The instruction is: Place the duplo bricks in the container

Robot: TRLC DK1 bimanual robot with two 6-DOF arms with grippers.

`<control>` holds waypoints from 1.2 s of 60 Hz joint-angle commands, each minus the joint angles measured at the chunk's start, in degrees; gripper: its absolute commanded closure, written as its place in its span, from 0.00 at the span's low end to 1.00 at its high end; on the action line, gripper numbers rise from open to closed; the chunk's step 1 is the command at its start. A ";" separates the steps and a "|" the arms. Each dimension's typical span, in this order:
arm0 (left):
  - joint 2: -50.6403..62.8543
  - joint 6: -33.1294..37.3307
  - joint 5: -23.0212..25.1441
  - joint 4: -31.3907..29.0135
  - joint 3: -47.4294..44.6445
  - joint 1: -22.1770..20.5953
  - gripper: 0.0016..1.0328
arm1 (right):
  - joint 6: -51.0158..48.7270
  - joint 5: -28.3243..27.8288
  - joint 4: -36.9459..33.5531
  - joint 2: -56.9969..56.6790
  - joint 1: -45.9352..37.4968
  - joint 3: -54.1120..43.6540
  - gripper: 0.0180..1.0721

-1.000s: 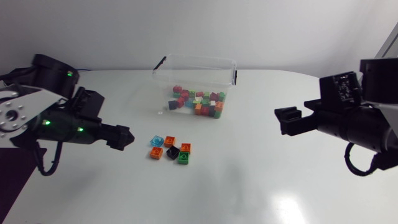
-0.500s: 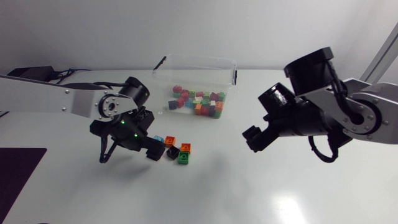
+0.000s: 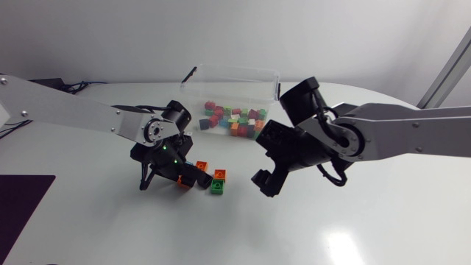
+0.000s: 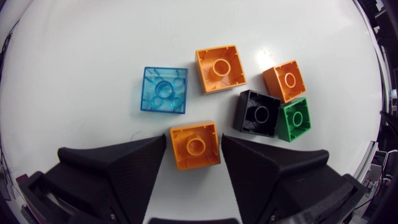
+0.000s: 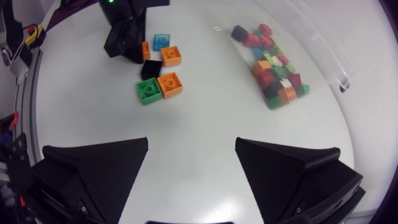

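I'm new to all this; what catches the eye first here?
Six bright loose bricks on the white table, with the left pincer straddling an orange brick. Behind them, a clear container already holds many coloured bricks; the right pincer hovers open nearby.

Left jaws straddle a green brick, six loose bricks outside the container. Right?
No. The left wrist view shows the left jaws straddle an orange brick, not a green one. The green brick lies further ahead, beside the black brick. The count of six is right.
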 commanded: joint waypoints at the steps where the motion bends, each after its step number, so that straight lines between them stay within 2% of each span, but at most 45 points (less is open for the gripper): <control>1: 2.12 -1.65 -0.27 0.18 1.44 0.70 0.61 | -7.31 -1.02 1.06 3.18 2.34 1.76 0.04; 5: 2.03 -1.21 -0.27 0.18 1.26 1.22 0.66 | -8.63 -1.11 0.97 5.20 3.74 3.17 0.04; 6: 1.77 -0.94 0.17 0.18 1.09 1.75 0.70 | -9.25 -1.28 -0.08 6.87 3.92 4.57 0.04; 11: 0.71 0.37 0.26 0.18 0.21 2.81 0.72 | -12.24 -3.13 -3.33 11.00 4.54 8.70 0.04; 24: -5.61 4.59 2.54 -0.17 -2.60 6.76 0.72 | -16.72 -8.67 -5.97 19.79 4.54 17.23 0.04; 39: -16.95 7.23 4.13 -0.17 -4.89 11.42 0.72 | -19.62 -8.84 -7.73 26.56 6.82 22.77 0.04; 56: -24.16 7.76 7.03 0.18 -0.84 14.49 0.72 | -19.80 -8.58 -9.40 32.36 7.00 27.78 0.04; 67: -25.04 7.67 8.87 0.27 4.69 14.41 0.72 | -19.27 -8.40 -9.49 33.06 6.64 27.78 0.04; 72: -24.34 7.49 9.14 0.98 7.33 13.88 0.72 | -19.18 -8.23 -10.72 34.20 6.64 28.13 0.11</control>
